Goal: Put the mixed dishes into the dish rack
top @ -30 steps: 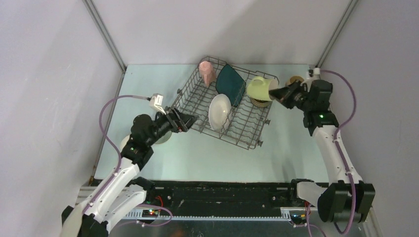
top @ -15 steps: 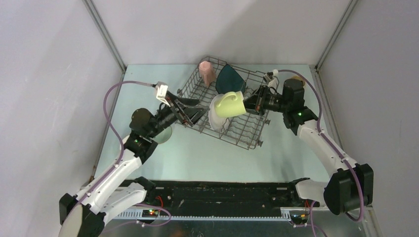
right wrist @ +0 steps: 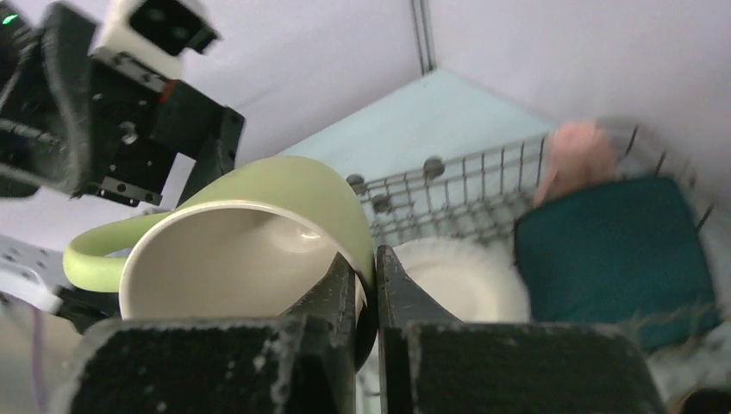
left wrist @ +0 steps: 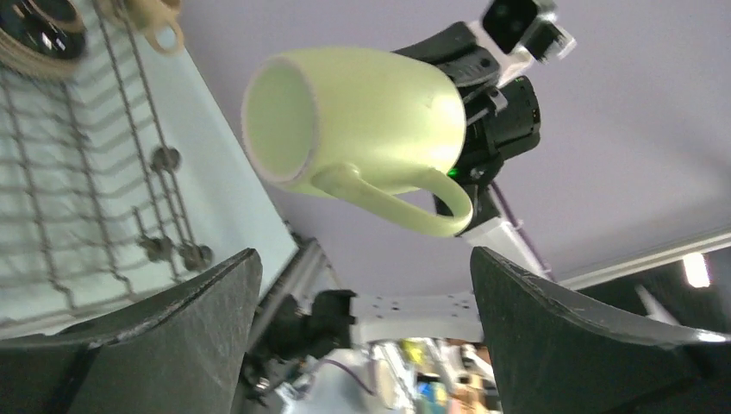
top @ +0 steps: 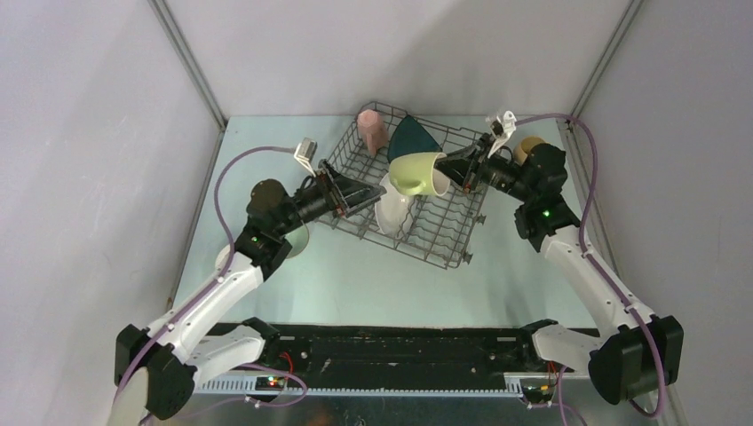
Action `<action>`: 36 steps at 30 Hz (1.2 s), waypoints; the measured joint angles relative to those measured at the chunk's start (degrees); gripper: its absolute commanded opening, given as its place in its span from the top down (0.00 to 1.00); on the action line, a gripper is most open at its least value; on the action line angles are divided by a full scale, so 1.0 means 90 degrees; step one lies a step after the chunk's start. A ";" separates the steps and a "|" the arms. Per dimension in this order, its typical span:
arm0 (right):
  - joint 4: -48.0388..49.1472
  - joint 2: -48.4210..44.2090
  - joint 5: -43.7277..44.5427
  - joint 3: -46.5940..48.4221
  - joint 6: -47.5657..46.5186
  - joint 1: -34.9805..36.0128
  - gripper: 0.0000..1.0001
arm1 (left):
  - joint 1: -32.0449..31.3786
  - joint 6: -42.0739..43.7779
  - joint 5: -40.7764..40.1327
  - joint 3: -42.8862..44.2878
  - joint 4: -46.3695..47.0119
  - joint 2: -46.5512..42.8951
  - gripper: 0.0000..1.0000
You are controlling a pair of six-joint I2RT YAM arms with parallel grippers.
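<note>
My right gripper is shut on the rim of the light-green mug, holding it on its side in the air above the dish rack; one finger is inside the mug, the other outside. My left gripper is open at the rack's left side, pointing up at the mug without touching it. In the rack stand a pink mug, a dark teal square plate and a white round plate.
A tan mug stands on the table right of the rack, behind my right wrist. A dark brown bowl lies near it. A pale bowl sits on the table under my left arm.
My right arm has carried the light-green mug from the rack's right side to above its middle, toward the left gripper. The left gripper has risen and tilted up toward the mug, still open.
</note>
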 measured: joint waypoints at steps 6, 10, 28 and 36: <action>0.1668 0.0209 -0.1282 -0.0007 -0.1817 0.0155 1.00 | 0.0000 -0.2208 0.0478 -0.0381 0.1345 0.0427 0.11; 0.2871 0.0425 -0.1819 -0.0134 -0.2472 0.0330 1.00 | -0.0024 -0.3563 0.0658 -0.0653 0.2613 0.0763 0.19; 0.5047 0.1083 -0.1294 -0.0170 -0.3415 0.1224 1.00 | -0.0325 -0.4629 0.0797 -0.0753 0.3847 0.0957 0.50; 0.5059 0.1214 -0.0945 -0.0170 -0.3429 0.1370 1.00 | -0.0328 -0.4269 0.0777 -0.0763 0.3650 0.0920 0.60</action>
